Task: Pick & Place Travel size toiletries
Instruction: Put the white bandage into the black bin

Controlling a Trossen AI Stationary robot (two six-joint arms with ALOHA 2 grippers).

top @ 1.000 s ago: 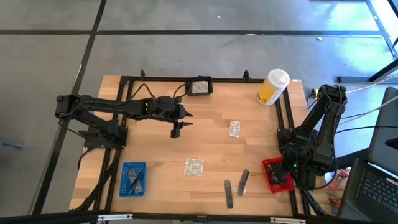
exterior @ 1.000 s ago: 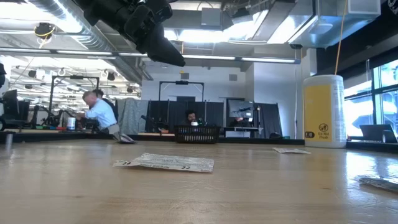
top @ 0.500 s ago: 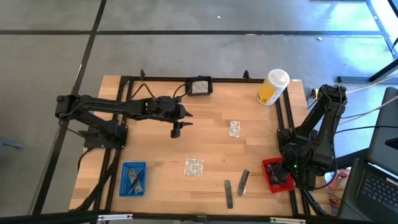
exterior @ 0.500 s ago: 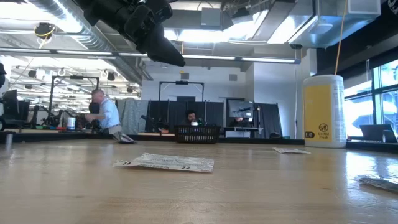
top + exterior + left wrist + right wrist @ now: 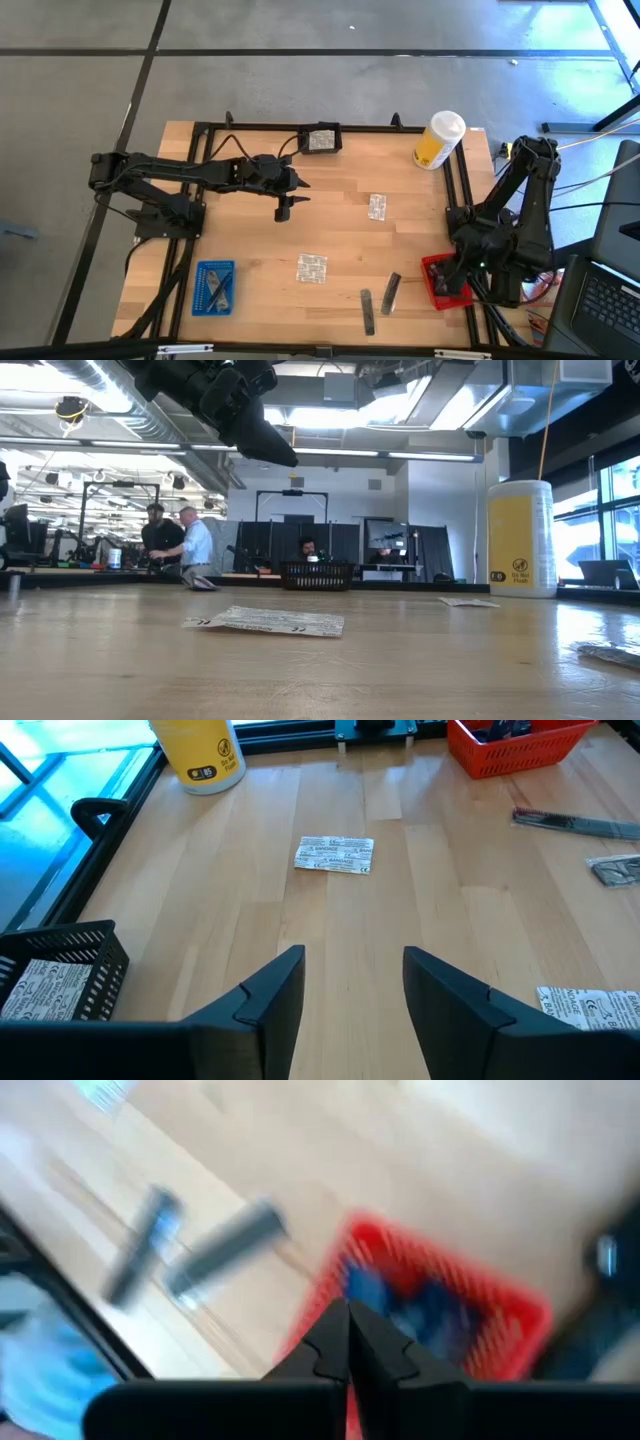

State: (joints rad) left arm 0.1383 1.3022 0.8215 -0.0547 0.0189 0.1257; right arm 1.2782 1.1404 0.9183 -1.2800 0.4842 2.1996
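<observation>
Change: the right arm has shifted a little over the red tray since a second ago, and its pincer has closed; the left arm has not moved; in the room behind, the standing person has stepped to the right and a second person now stands beside them.
Near edge of worktop (image 5: 340, 190): two slim grey sticks (image 5: 367, 310) and (image 5: 390, 292) lie side by side, just left of the red tray (image 5: 440, 291); the blue tray (image 5: 214, 287) sits at the near left with small items in it.
Right pincer (image 5: 348, 1342): over the red tray at the near right corner; fingers pressed together, nothing between them; dark and blue items lie in the tray below, too blurred to name.
Middle of worktop: one foil sachet (image 5: 312, 268) lies flat, between the blue tray and the sticks; a second sachet (image 5: 377, 207) lies further back, towards the right.
Left pincer (image 5: 350, 990): hangs above the worktop left of centre, fingers apart with bare wood showing between them, holding nothing; the second sachet lies ahead of it, well apart.
Far edge: a black mesh basket (image 5: 320, 139) holds another sachet (image 5: 45, 982); the yellow container with a white cap (image 5: 438, 140) stands upright at the far right corner.
Room beyond: two people (image 5: 180, 545) at a bench; a third sits further back.
</observation>
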